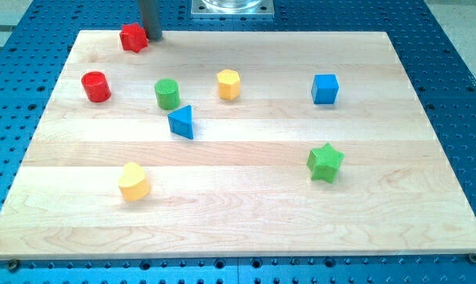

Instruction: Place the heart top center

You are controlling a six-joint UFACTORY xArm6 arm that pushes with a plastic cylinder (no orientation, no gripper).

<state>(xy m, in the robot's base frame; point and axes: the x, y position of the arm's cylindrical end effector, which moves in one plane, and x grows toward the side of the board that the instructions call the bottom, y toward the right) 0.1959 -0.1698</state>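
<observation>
The yellow heart (133, 181) lies low on the view's left of the wooden counter (245, 213), well apart from my tip (151, 36), which stands at the view's top left, touching or just beside the right side of a red block (133, 37) of star-like shape near the counter's top edge. There is no claw on this arm — only the dark rod, so nothing is gripped. Between the heart and the top centre stand several blocks: a blue triangle (181, 122) up and to the right of the heart, a green cylinder (167, 94) just above that triangle, and a yellow hexagon-like block (228, 84) to the right of the cylinder. A red cylinder (96, 87) sits toward the left edge, level with the green one. On the view's right, a blue cube (325, 89) sits high and a green star (325, 163) lower down, both well apart from the heart. The heart is near the left edge but not touching it, with bare wood below it and to its right. The top centre strip — above the hexagon and right of my tip — is bare wood along the counter's top edge.
</observation>
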